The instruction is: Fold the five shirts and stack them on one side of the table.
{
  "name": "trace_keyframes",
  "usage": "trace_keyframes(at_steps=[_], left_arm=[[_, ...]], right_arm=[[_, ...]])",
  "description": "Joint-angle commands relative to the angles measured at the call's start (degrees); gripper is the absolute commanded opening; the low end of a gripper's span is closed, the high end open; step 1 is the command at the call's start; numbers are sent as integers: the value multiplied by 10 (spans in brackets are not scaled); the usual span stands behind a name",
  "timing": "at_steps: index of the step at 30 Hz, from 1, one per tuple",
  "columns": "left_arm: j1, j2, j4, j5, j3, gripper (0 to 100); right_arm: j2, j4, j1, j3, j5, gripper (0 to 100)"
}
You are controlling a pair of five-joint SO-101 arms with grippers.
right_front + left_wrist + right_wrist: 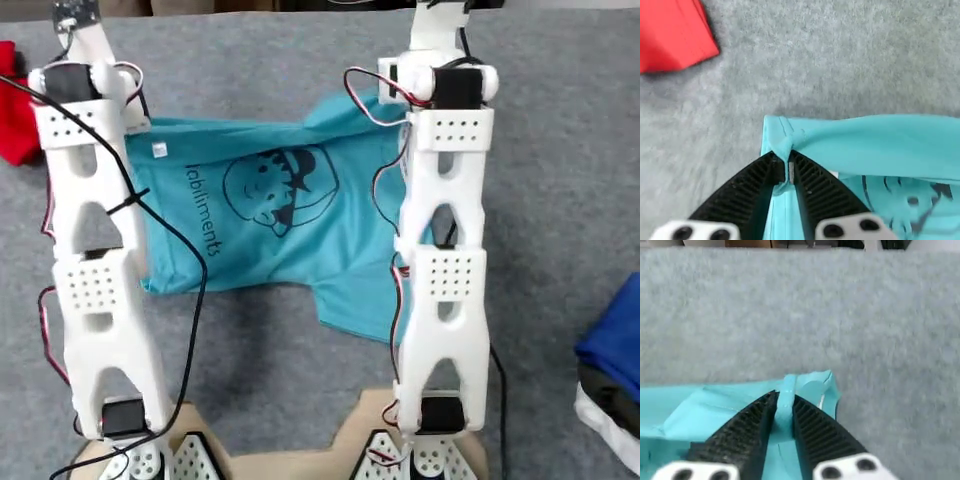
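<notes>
A teal shirt (270,215) with a dark face print lies spread on the grey table between the two arms. My left gripper (784,162) is shut on a pinched fold at the shirt's far left edge (785,140). My right gripper (785,400) is shut on a bunched corner of the same teal shirt (805,385) at its far right edge. In the high view the arm bodies hide both grippers. A folded red shirt (15,105) rests at the far left of the table; its corner, the red shirt (675,35), lies beyond the left gripper.
A pile of blue, dark and white shirts (615,370) sits at the table's right edge. Grey felt (840,315) stretches beyond the teal shirt towards the table's far edge. Arm cables (190,300) hang over the shirt's near part.
</notes>
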Motion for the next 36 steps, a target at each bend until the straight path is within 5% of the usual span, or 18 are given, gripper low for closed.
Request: trace_keyframes(at_steps=[1,12,20,36], left_arm=[[15,-153,8,-25,165,20],[95,-426,-11,-80,553,20],[10,-428,-37,-105,629,20],[5,-431,-73,-143,760,20]], right_arm=[[-65,69,-24,-27,42,5],[-200,68,-10,81,46,5],[-423,64,-10,504,67,5],[-695,-137,76,1124,138,5]])
